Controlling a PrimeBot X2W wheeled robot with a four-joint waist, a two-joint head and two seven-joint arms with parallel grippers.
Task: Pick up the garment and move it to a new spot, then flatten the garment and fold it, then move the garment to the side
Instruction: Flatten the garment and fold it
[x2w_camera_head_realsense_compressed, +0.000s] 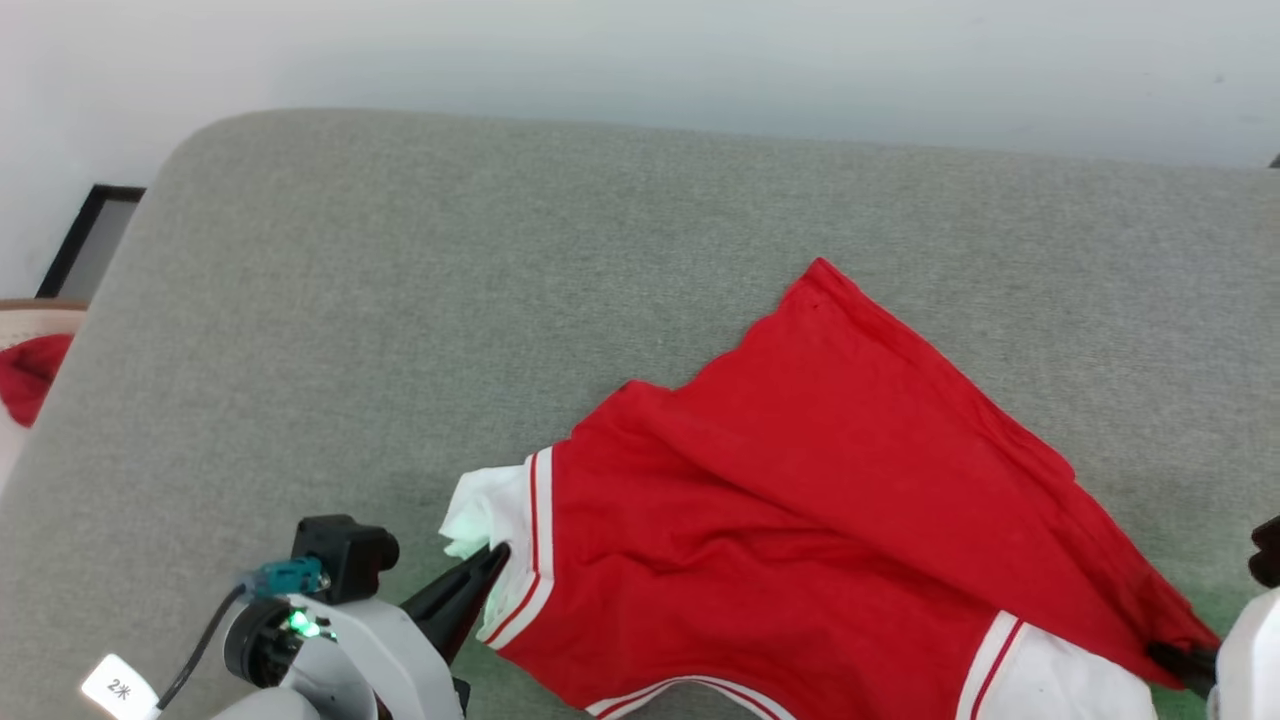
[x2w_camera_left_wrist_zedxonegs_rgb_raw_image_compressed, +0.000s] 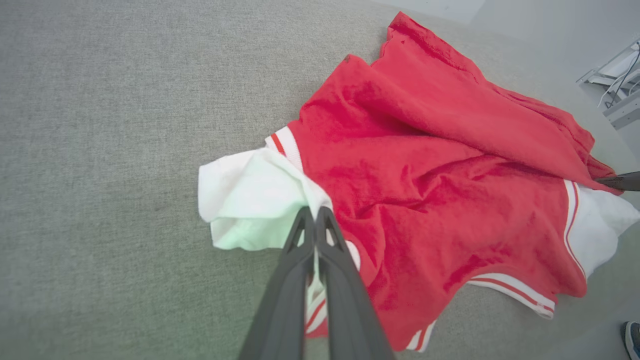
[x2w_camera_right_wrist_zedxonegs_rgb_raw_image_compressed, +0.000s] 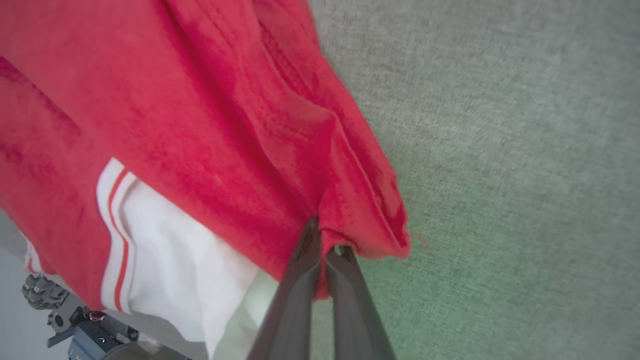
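Left pincer (x2w_camera_left_wrist_zedxonegs_rgb_raw_image_compressed: 315, 214), right pincer (x2w_camera_right_wrist_zedxonegs_rgb_raw_image_compressed: 323, 235), clamped on garment (x2w_camera_head_realsense_compressed: 800, 500)

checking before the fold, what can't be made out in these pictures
- Head view: the garment runs off the bottom edge.
- Head view: the right tool is mostly cut off by the right edge.
- Head view: a red thing at the left edge is cut off, with too little showing to identify it.
- Left wrist view: the left tool covers the fabric it pinches.
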